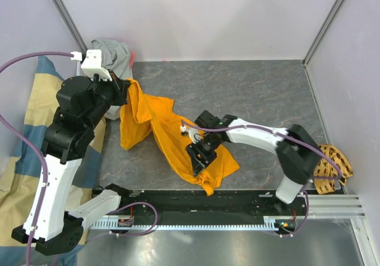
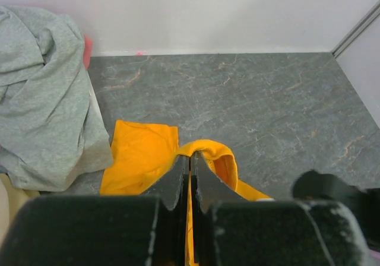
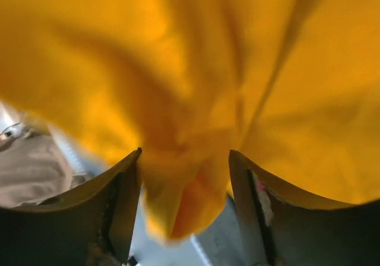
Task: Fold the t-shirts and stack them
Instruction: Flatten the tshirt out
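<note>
The orange t-shirt [image 1: 160, 126] lies rumpled across the grey mat, stretched from the back left toward the front middle. My left gripper [image 1: 126, 88] is shut on its upper left edge and lifts it; in the left wrist view the jaws [image 2: 193, 159] pinch a fold of orange cloth [image 2: 142, 159]. My right gripper [image 1: 197, 161] is open over the shirt's lower part, with a bunch of orange cloth [image 3: 196, 183] hanging between its spread fingers. The grey t-shirt [image 1: 113, 52] lies crumpled at the back left corner; it also shows in the left wrist view [image 2: 41, 100].
A cream-and-blue cloth [image 1: 24, 159] hangs off the table's left side. A yellow-tan cloth-like thing with black markings lies at the right edge. White walls close the back and sides. A black rail [image 1: 196, 203] runs along the front.
</note>
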You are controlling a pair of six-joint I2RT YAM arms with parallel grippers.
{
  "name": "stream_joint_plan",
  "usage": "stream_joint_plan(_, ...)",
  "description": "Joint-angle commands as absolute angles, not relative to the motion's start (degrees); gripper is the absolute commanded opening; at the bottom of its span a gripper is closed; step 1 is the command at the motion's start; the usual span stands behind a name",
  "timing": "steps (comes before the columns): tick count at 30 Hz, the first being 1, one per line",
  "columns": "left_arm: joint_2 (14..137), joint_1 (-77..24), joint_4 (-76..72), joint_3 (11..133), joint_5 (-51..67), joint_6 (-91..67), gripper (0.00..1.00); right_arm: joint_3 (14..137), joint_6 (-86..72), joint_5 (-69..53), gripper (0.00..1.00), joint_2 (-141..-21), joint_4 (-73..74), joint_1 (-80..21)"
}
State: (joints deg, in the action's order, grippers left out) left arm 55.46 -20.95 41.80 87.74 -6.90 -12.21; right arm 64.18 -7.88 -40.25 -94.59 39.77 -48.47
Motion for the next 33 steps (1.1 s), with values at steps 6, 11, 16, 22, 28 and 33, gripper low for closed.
stream_joint_plan(6,54.32,-20.57,38.85,85.52,-4.75,-14.33,0.02,74.97,-12.47,-16.2,0.8,-103.63,34.73,-48.16)
stream_joint_plan(11,53.7,-20.57,38.58,84.99,-4.48,-14.15,0.02,72.78,-18.71,-4.79,0.88,-98.45,30.85,-48.25)
stream_joint_plan(16,53.79,-20.57,38.15,84.9,-3.87,-14.15,0.02,71.9,-21.97,8.68,0.9,-94.66,33.56,-49.3)
stream_joint_plan(22,53.88,-20.57,37.44,84.11,-3.25,-14.15,0.02,73.47,-23.46,22.04,0.9,-92.72,43.23,-54.48)
stream_joint_plan(28,53.35,-20.57,37.09,82.97,-2.9,-14.06,0.02,74.62,-29.79,33.03,0.88,-95.7,51.85,-62.22)
stream_joint_plan(33,53.09,-20.57,37.0,82.35,-2.73,-13.89,0.02,73.74,-34.8,36.38,0.83,-97.47,54.14,-65.83)
